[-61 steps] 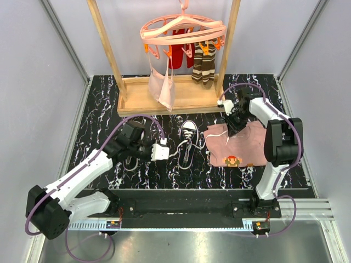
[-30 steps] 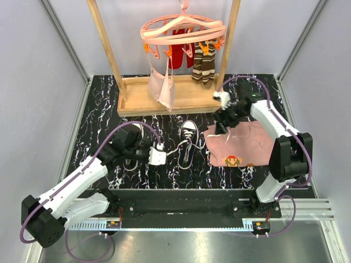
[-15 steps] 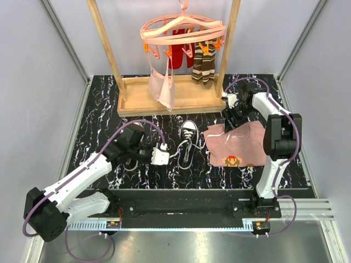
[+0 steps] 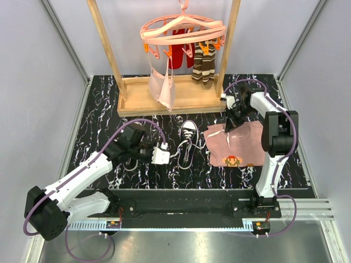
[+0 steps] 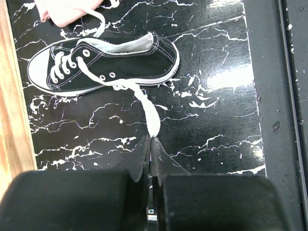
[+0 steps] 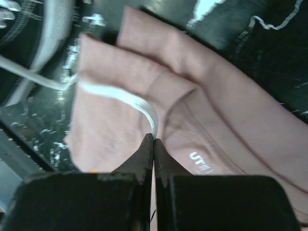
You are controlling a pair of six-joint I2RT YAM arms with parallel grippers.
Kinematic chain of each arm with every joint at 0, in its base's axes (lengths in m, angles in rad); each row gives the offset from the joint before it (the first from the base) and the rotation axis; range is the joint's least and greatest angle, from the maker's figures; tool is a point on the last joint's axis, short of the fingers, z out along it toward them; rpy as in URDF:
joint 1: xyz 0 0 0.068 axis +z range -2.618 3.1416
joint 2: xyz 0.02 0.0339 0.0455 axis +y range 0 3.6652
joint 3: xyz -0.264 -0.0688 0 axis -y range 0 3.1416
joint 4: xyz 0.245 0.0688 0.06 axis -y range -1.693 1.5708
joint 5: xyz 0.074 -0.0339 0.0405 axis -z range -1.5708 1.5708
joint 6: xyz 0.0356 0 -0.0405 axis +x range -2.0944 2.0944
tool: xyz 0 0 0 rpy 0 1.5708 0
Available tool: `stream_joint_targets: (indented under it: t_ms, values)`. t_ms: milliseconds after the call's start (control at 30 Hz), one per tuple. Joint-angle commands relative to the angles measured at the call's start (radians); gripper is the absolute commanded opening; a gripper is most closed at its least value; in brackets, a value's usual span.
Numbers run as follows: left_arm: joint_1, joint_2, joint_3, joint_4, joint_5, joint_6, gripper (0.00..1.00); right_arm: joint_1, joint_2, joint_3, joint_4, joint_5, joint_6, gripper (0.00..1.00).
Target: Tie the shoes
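One black sneaker (image 4: 187,137) with a white toe cap sits upright in the middle of the table, toe toward the wooden stand. It also shows in the left wrist view as the sneaker (image 5: 103,65). One white lace (image 5: 144,103) runs from its eyelets to my left gripper (image 5: 151,139), which is shut on the lace end well above the table. My left gripper (image 4: 173,154) sits left of the shoe. My right gripper (image 4: 230,125) hovers over the pink cloth, and in its own view this gripper (image 6: 154,137) is shut on the other lace (image 6: 125,98).
The pink cloth (image 4: 238,145) with a pixel figure lies right of the shoe. The wooden stand (image 4: 164,101) with the hanger, socks and garments is at the back. A white-edged shape (image 4: 130,163) lies mostly hidden under my left forearm.
My right gripper moved only a little over the pink cloth and closed on the lace. My left arm has stayed almost still, keeping its lace.
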Motion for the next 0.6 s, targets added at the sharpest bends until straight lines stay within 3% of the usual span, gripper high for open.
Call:
stream_joint_targets:
  t_ms: [0, 200, 333, 567]
  values:
    - [-0.006, -0.026, 0.037, 0.035, -0.004, -0.020, 0.00, 0.007, -0.171, 0.013, -0.038, -0.191, 0.035, 0.00]
    - [-0.009, -0.084, 0.006, 0.052, -0.012, 0.012, 0.00, 0.189, -0.309, 0.103, -0.020, -0.308, 0.150, 0.00]
    - [-0.020, -0.107, -0.017, 0.052, -0.032, 0.057, 0.00, 0.347, -0.234, 0.209, 0.078, -0.340, 0.289, 0.00]
    - [-0.061, -0.170, -0.074, 0.023, -0.047, 0.161, 0.00, 0.519, -0.056, 0.406, 0.168, -0.360, 0.424, 0.00]
